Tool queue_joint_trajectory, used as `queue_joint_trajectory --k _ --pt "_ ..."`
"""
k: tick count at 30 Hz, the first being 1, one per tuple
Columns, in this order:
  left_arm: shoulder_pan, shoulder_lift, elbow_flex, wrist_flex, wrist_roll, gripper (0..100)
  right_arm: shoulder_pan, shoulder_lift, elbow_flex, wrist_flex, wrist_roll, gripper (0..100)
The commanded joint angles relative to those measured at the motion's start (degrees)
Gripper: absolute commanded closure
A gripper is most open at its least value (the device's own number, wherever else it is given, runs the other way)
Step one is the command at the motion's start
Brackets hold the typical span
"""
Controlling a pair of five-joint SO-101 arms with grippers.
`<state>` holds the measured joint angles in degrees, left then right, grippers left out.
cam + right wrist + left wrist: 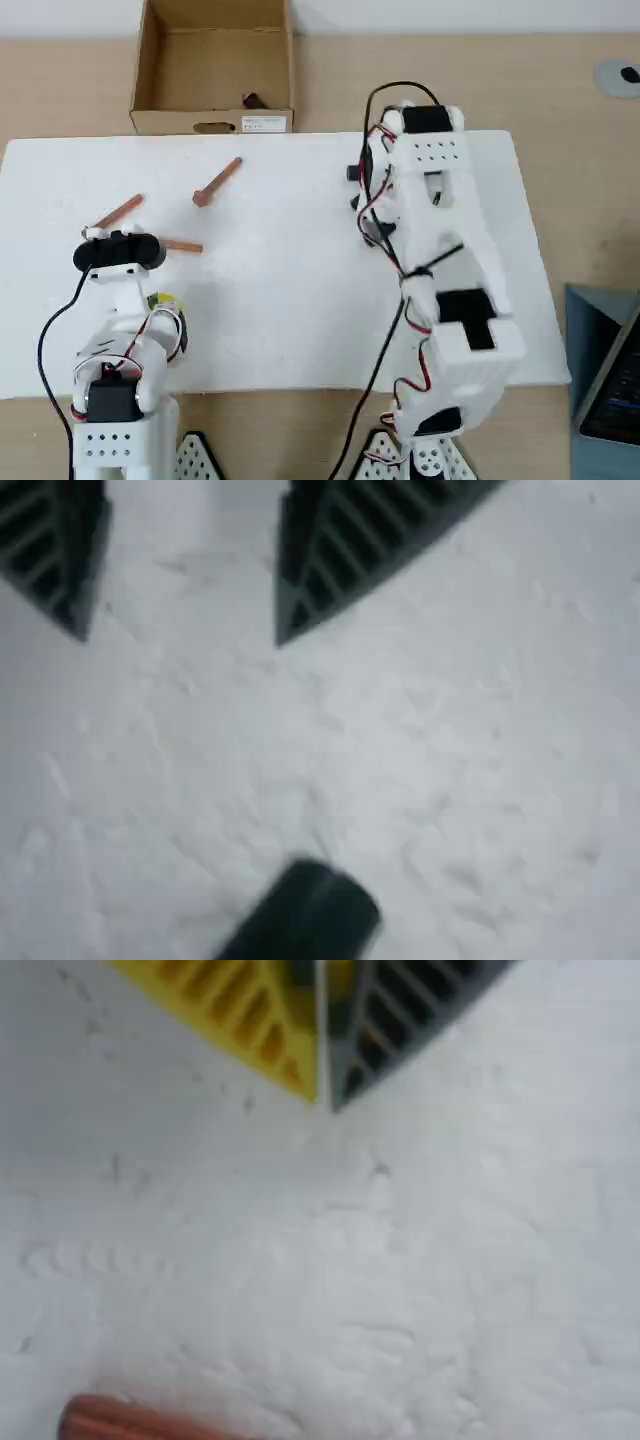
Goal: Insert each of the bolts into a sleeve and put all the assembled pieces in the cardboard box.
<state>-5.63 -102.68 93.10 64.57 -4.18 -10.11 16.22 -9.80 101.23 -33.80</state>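
Left gripper (pixel 325 1100): the yellow and grey fingers are pressed tip to tip with nothing between them, low over the white mat (pixel 290 300). A copper shaft (pixel 120 1422) lies on the mat near those tips. We think it is one of the bolts, but we can't tell which.

Right gripper (pixel 180 635): the dark fingers are spread well apart with nothing in the gap, also low over the mat. A dark sleeve (pixel 310 915) lies on the mat near it.

From above we count three bolts on the mat's left part. The slanted bolt (pixel 120 212) and the short bolt (pixel 181 245) are either side of the left arm's wrist. The head-down bolt (pixel 218 182) lies farther up, nearer the cardboard box (pixel 140 70). The box sits on the table (pixel 60 90) just beyond the mat's edge, with one small dark piece (pixel 253 100) in its corner.
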Motion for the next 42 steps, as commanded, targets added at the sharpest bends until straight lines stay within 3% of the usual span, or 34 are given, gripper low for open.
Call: queue_joint_trajectory --k 1,15,32,38,42 --pt "-0.26 -0.48 -0.18 -0.97 0.09 100 0.57 3.47 -7.16 -0.09 -0.53 85.3" --pt "-0.26 -0.48 -0.18 -0.97 0.09 100 0.48 19.82 -22.11 0.09 -0.53 85.3" --pt "-0.26 -0.48 -0.18 -0.97 0.09 100 -1.63 27.65 -24.31 -0.88 -0.53 85.7" --pt "-0.26 -0.48 -0.18 -0.97 0.09 100 -1.63 28.00 -24.31 -0.79 -0.53 98.7" --pt "-0.26 -0.48 -0.18 -0.97 0.09 100 -1.63 27.65 -24.40 -0.62 -0.18 98.9"
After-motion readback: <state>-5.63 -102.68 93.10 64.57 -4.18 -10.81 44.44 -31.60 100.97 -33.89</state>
